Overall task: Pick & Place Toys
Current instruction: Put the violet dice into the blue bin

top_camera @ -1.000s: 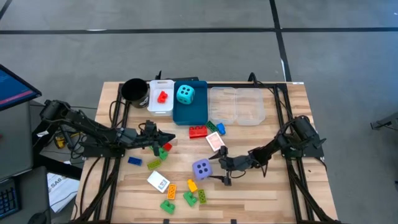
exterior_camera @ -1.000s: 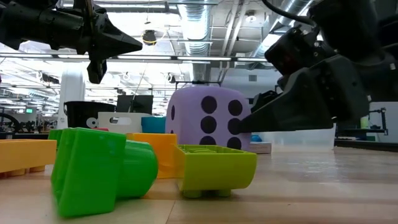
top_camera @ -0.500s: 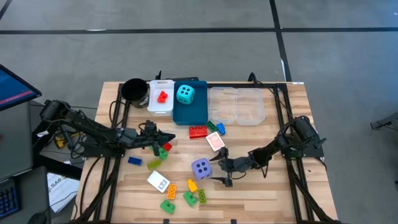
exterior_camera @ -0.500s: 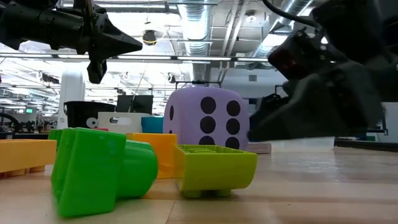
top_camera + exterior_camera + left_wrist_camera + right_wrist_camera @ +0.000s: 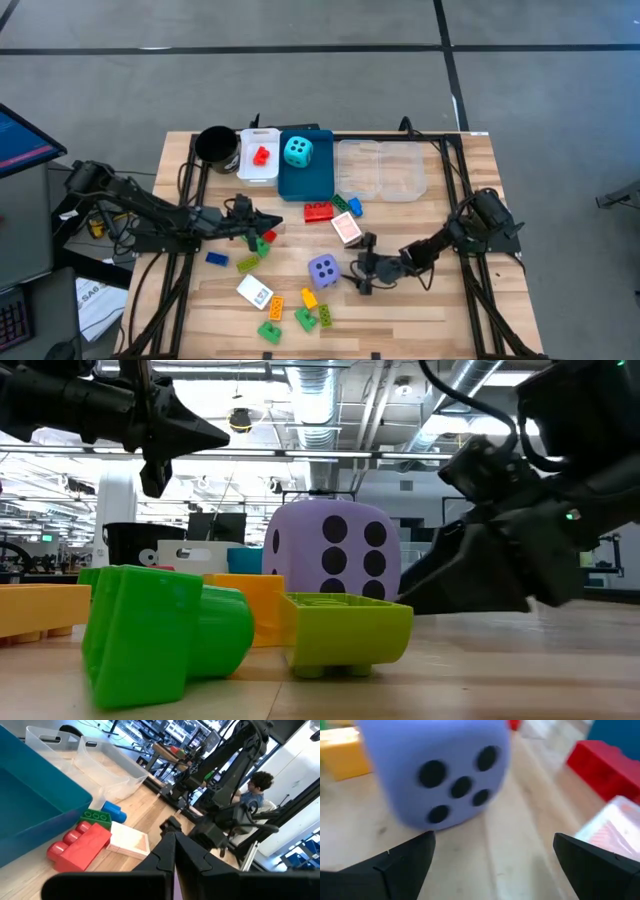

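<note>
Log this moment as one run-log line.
right hand: open, low beside purple die, not touching | left hand: shut, empty, above bricks | cyan die: in blue tray

You see purple die [image 5: 322, 270], black pips. Cyan die [image 5: 297, 151], dark pips, in blue tray [image 5: 305, 179]. Red brick [image 5: 261, 155] in white tray [image 5: 257, 170]. Black cup [image 5: 215, 146].

Die with the dots [image 5: 322, 269] sits mid-table, card [image 5: 346, 228] at its one o'clock, a brick [image 5: 320, 211] at twelve. Right gripper [image 5: 358, 266] lies just beside the die at three o'clock. Another die [image 5: 297, 151] rests in a tray [image 5: 306, 182] at twelve. Left gripper [image 5: 272, 222] sits at the first die's ten o'clock.
</note>
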Tool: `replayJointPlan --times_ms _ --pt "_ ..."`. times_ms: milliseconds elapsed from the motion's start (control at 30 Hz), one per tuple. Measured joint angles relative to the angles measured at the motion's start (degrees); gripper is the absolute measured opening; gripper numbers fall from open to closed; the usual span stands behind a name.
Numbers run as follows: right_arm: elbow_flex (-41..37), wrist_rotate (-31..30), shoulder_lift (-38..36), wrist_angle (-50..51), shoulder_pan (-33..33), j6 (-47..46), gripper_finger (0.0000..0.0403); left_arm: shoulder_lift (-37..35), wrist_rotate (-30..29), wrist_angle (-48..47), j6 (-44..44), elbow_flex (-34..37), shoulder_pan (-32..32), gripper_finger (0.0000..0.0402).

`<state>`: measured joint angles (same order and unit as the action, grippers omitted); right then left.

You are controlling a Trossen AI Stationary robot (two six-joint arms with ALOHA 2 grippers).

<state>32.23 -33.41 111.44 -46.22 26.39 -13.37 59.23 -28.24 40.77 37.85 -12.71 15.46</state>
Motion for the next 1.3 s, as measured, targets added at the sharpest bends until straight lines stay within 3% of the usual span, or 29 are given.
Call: replayJointPlan --times_ms 400,867,1300 --pt "0.00 -2.43 0.00 -0.04 -1.87 -1.38 0.0400 5.46 0.00 0.71 1.99 0.00 0.02 0.0000" --pt "-0.02 3.32 0.00 -8.49 1.40 1.37 0.0400 5.45 0.01 3.14 1.92 0.00 0.01 0.0000" --pt "-0.02 9.79 0.00 -10.14 1.40 0.72 0.0400 5.43 0.03 3.21 2.03 0.00 0.02 0.0000"
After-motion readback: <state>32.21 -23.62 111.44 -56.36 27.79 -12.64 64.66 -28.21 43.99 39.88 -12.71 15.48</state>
